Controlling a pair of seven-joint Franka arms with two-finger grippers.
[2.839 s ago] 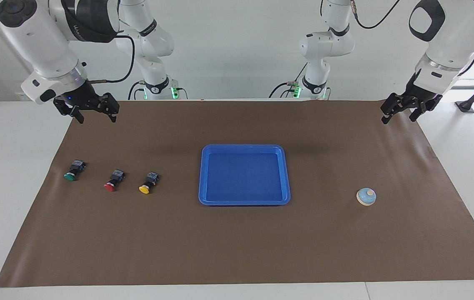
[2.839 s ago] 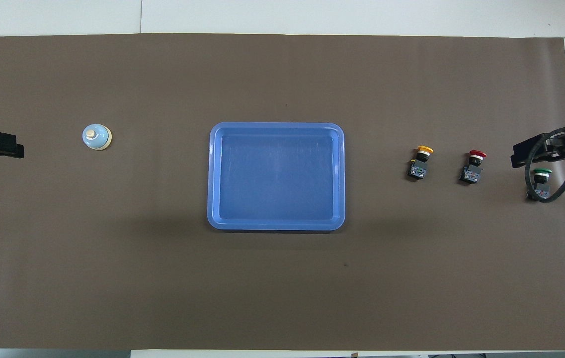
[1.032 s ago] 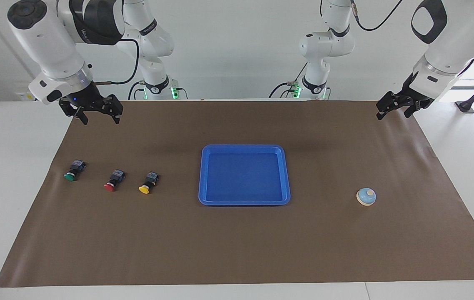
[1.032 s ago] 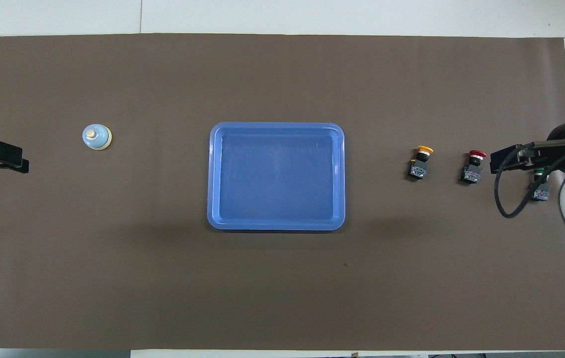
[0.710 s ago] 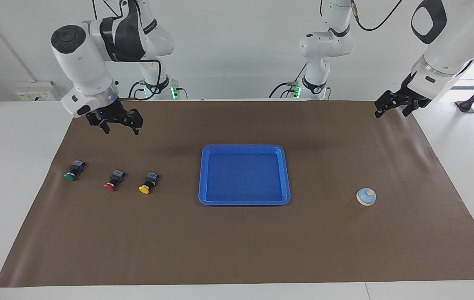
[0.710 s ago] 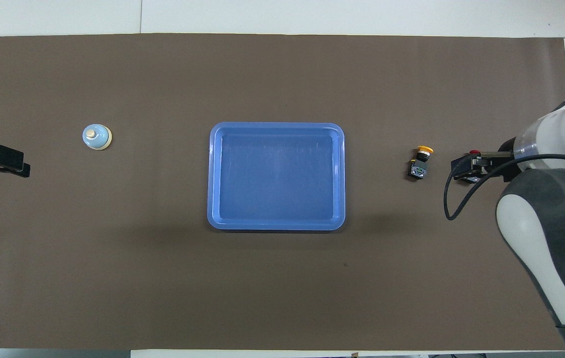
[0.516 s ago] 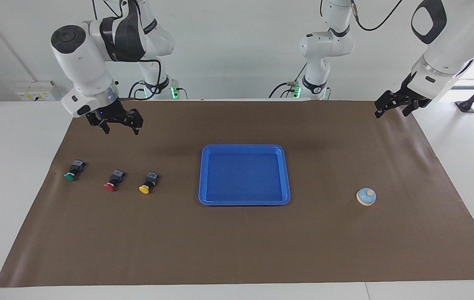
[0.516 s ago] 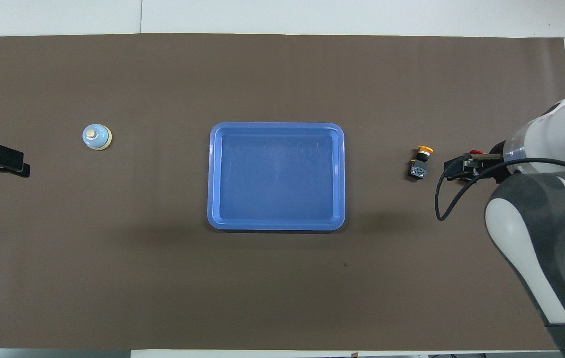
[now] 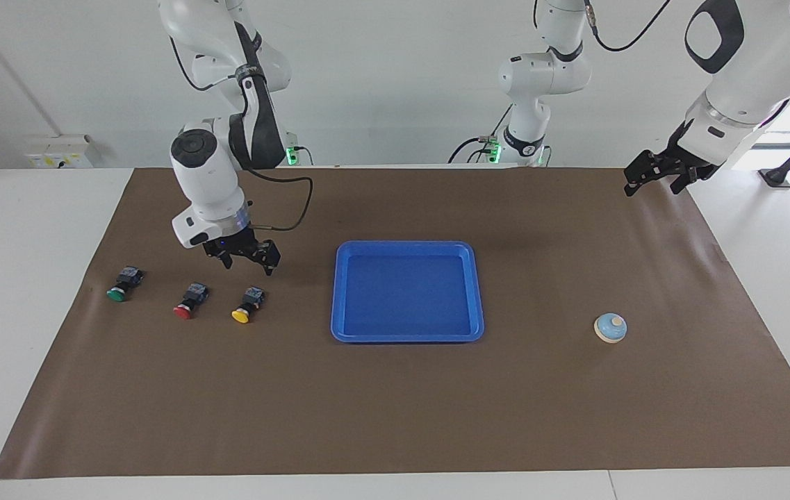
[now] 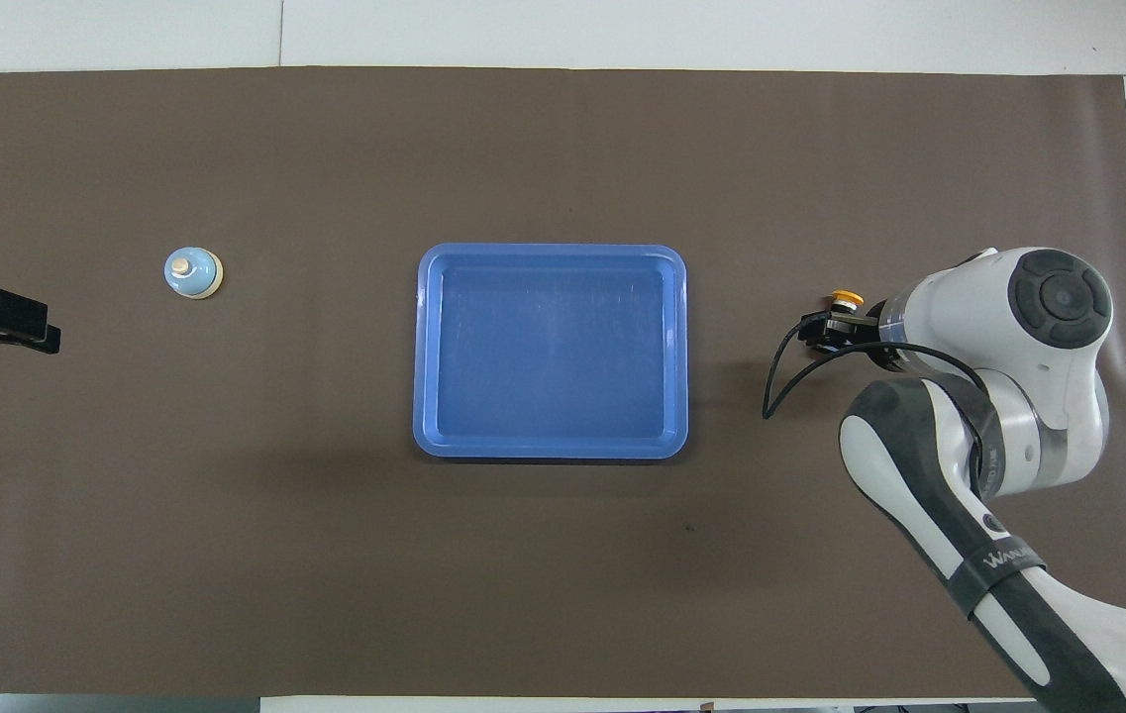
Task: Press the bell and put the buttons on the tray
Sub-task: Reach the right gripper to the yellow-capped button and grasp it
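Over the yellow button [image 9: 244, 310] the right gripper [image 9: 249, 258] has arrived (fingers wide), left gripper [image 9: 652, 182] unmoved.

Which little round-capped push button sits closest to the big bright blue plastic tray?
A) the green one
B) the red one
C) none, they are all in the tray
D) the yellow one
D: the yellow-capped push button lies beside the bright blue plastic tray; the red-capped button and the green-capped button lie farther along the row toward the right arm's end of the table, and the tray holds nothing.
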